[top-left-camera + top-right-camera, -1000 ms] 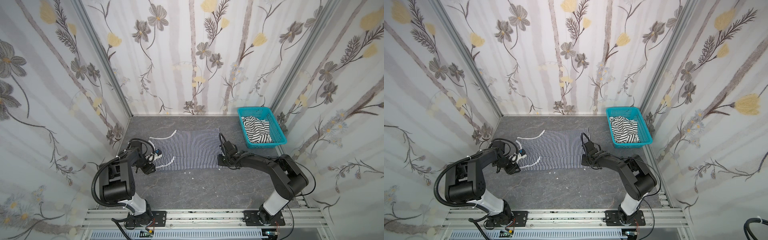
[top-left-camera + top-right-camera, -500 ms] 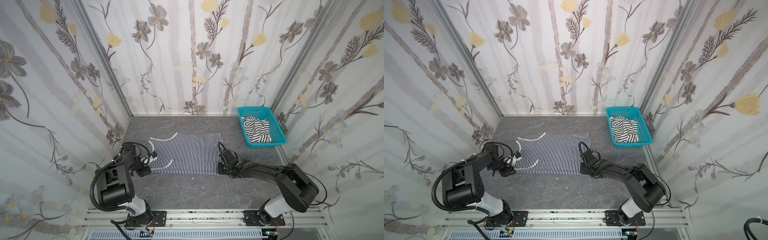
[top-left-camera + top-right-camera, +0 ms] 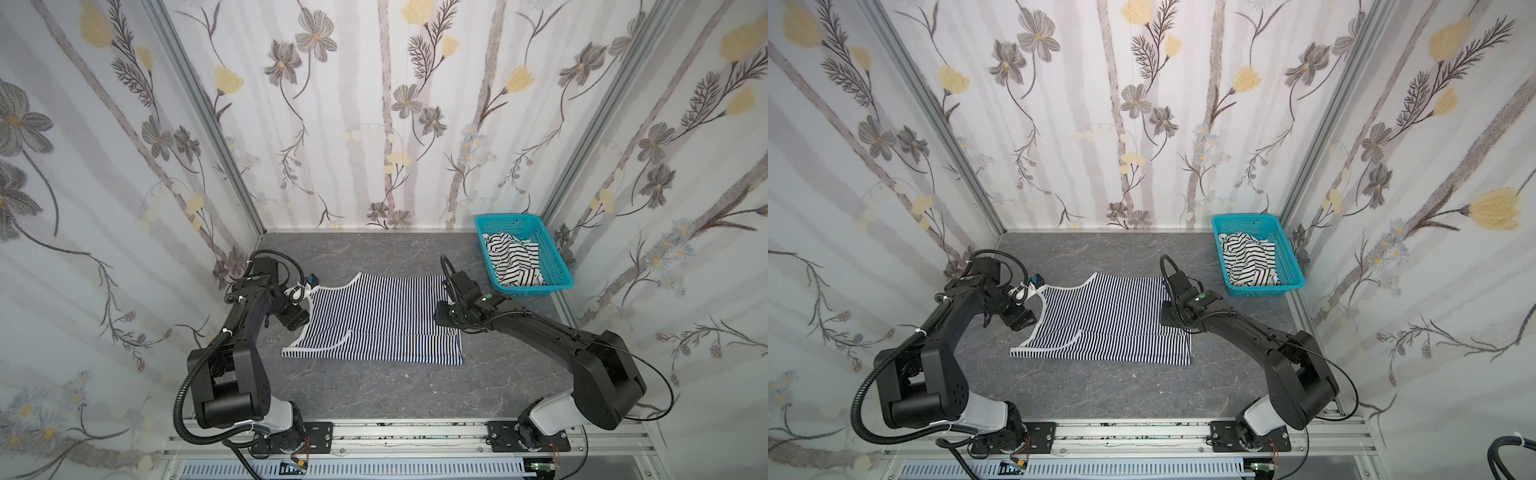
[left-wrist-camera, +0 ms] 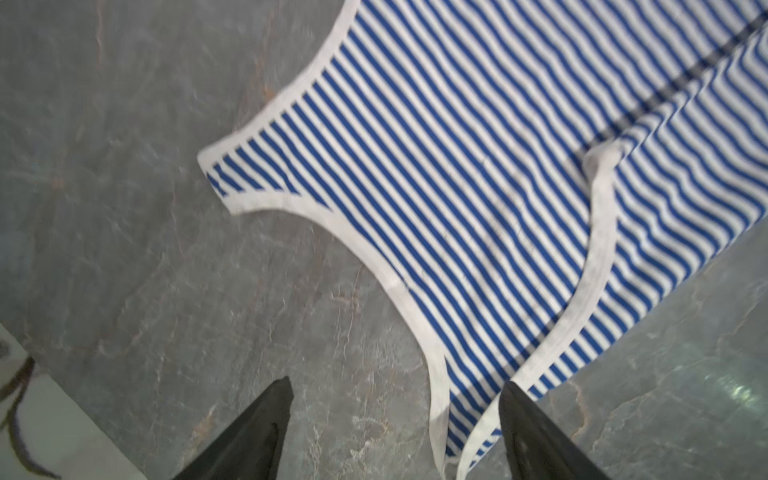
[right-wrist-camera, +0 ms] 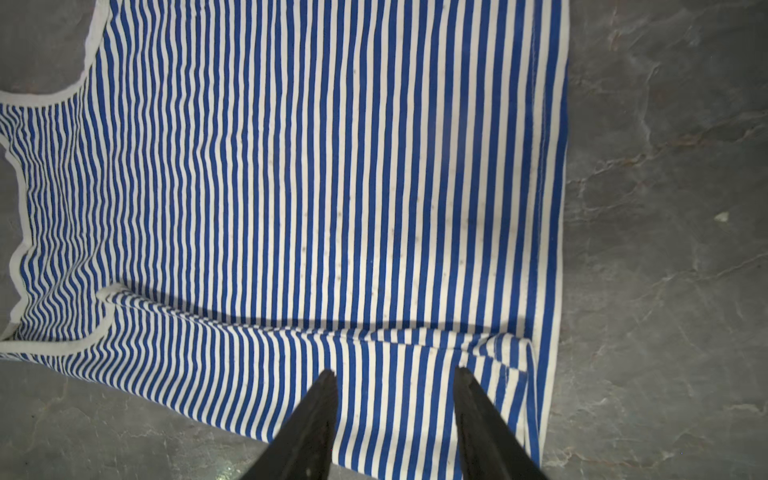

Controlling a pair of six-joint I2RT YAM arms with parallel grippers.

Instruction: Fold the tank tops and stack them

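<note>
On the grey marbled counter [image 3: 374, 399], the thin navy-and-white striped tank top [image 3: 374, 320] is lying flat, a near panel lapped over the far part; you are probably finishing the first lengthwise fold. The wrist views alone are showing the left end effector [image 4: 395, 382] gaping wide at a strap and the right end effector [image 5: 395, 371] narrower near the hem, neither holding cloth. Next you are needing fresh grasps. Only the top views are showing the teal perforated plastic basket [image 3: 540, 289] holding the crumpled wide-striped black-and-white tank top [image 3: 513, 259].
</note>
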